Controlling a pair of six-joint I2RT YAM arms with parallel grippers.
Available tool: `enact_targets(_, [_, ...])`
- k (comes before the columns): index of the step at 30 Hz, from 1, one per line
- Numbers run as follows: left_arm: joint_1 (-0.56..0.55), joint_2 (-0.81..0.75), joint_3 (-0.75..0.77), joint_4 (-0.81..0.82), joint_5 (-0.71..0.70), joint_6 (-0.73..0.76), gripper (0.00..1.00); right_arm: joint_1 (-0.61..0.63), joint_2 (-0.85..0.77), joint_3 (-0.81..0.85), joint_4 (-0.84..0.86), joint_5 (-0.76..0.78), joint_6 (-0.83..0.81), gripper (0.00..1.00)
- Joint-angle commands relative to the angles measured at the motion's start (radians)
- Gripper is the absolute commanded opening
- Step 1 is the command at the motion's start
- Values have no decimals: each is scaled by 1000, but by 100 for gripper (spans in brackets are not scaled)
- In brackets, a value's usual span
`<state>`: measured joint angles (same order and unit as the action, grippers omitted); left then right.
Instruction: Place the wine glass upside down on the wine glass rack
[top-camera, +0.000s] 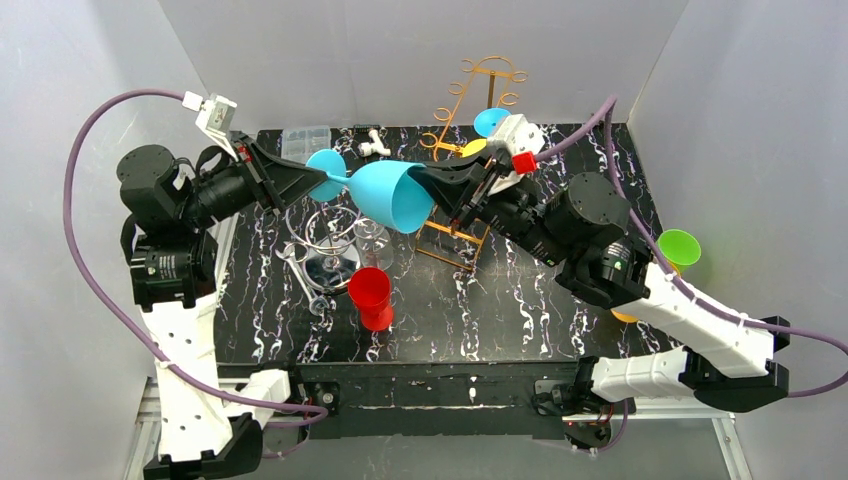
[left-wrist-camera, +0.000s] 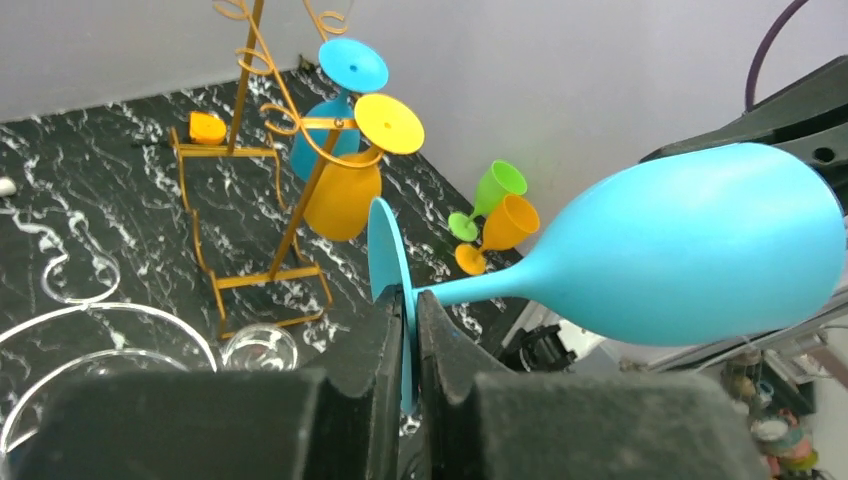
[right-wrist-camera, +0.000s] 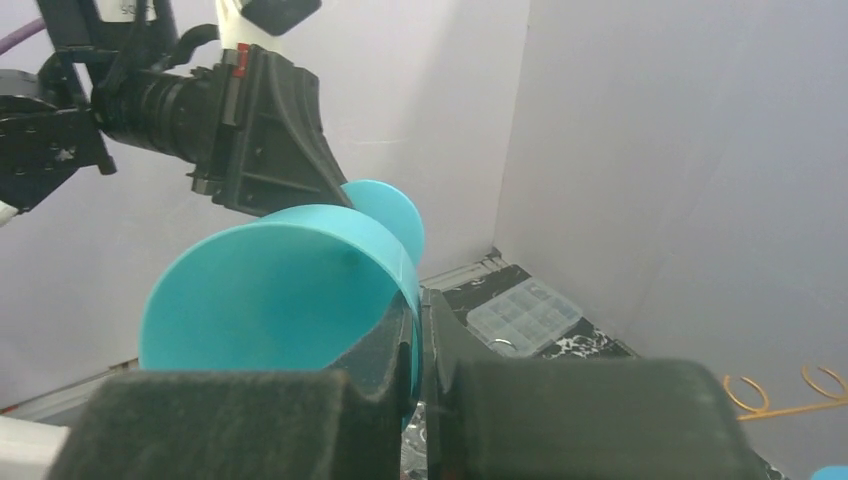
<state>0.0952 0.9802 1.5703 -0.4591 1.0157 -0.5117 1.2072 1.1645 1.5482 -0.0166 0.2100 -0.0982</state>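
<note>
Looking light, stiff and slick, glass (top-camera: 385, 195) sits clamped by left gripper (top-camera: 322, 183) at foot, right gripper (top-camera: 422, 182) at rim.

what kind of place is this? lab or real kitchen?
Likely a lab test cell, not a kitchen: plain white walls box in a marble-print table, and the left arm and right arm, bolted at its near edge, hold a blue wine glass beside a gold rack.
</note>
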Motion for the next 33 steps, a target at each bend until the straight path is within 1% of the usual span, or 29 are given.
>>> enact_targets(1, [-6, -1, 34, 0, 26, 104, 0, 2, -2, -13, 105, -47, 61, 17])
enact_targets(2, [-6, -5, 38, -2, 26, 143, 0, 2, -2, -16, 105, -53, 70, 29])
enact_targets(5, [-6, -18, 78, -20, 2, 311, 0, 2, -5, -3, 39, -76, 74, 56])
enact_targets(6, [-6, -16, 101, -27, -10, 374, 0, 2, -7, 8, -10, -80, 74, 66])
enact_targets(7, [-6, -10, 129, -35, -19, 432, 0, 2, -10, 22, -55, -79, 74, 80])
enact_targets(8, [-6, -4, 162, -45, -25, 522, 0, 2, -14, 35, -103, -85, 75, 91])
enact_targets(9, [-6, 3, 193, -48, -38, 591, 0, 2, -19, 46, -156, -87, 71, 98])
enact_targets(12, [-6, -6, 245, -25, -9, 784, 0, 2, -44, 60, -297, -102, 65, 98])
enact_targets(16, [-6, -105, 130, 141, 52, 1059, 0, 2, -76, 86, -443, -199, 63, 98])
enact_targets(18, [-6, -131, 120, 153, 76, 1189, 0, 2, -73, 129, -489, -279, 63, 98])
enact_targets(20, [-6, -154, 116, 156, 98, 1294, 0, 2, -55, 164, -502, -317, 71, 98])
enact_targets(23, [-6, -192, 102, 165, 133, 1407, 0, 2, -5, 200, -456, -365, 90, 98])
enact_targets(25, [-6, -215, 86, 191, 141, 1443, 0, 2, 38, 209, -389, -424, 136, 98])
enact_targets(29, [-6, -238, 83, 209, 136, 1437, 0, 2, 122, 207, -223, -513, 192, 98])
enact_targets(33, [-6, -265, 57, 209, 141, 1462, 0, 2, 179, 206, -88, -588, 258, 98])
